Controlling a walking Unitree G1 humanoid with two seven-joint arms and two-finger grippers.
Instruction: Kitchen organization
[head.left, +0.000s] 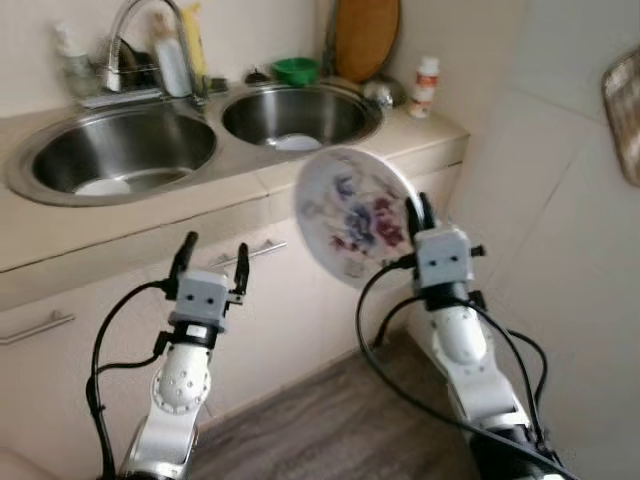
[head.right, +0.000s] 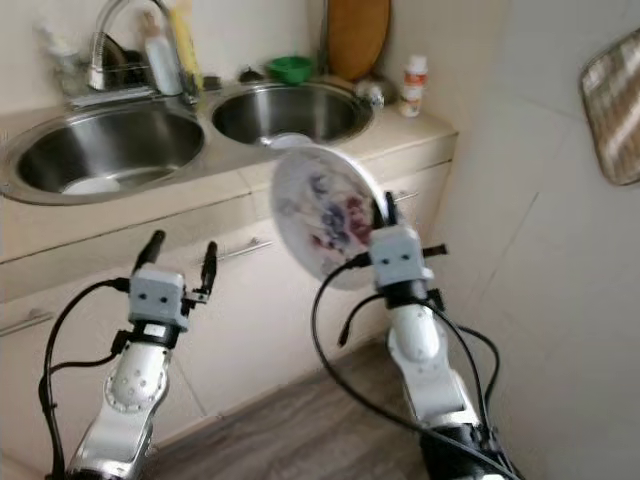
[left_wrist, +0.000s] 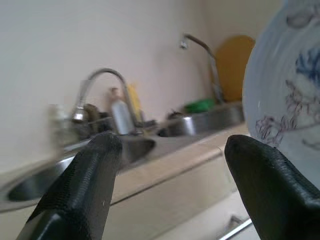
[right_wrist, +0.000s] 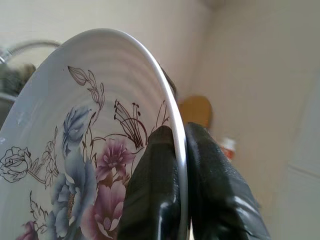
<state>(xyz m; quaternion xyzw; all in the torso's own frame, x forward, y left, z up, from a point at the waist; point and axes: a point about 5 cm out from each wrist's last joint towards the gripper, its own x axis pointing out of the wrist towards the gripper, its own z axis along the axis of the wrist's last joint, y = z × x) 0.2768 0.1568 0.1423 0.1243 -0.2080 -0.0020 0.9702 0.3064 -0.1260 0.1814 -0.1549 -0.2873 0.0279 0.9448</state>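
A white plate with blue and purple flowers (head.left: 355, 215) stands on edge in the air before the counter, below the right sink basin (head.left: 295, 115). My right gripper (head.left: 420, 212) is shut on the plate's rim (right_wrist: 176, 135), one finger on each face. My left gripper (head.left: 212, 258) is open and holds nothing, raised in front of the cabinet doors under the left basin (head.left: 120, 150). In the left wrist view the plate's edge (left_wrist: 285, 100) shows beside the spread fingers (left_wrist: 82, 185).
A double steel sink sits in the beige counter (head.left: 250, 185), with a white dish (head.left: 295, 142) in the right basin. A tap (head.left: 135, 30), bottles, a green bowl (head.left: 296, 70), a wooden board (head.left: 365, 35) and a small white bottle (head.left: 426, 85) line the back. Tiled wall on the right.
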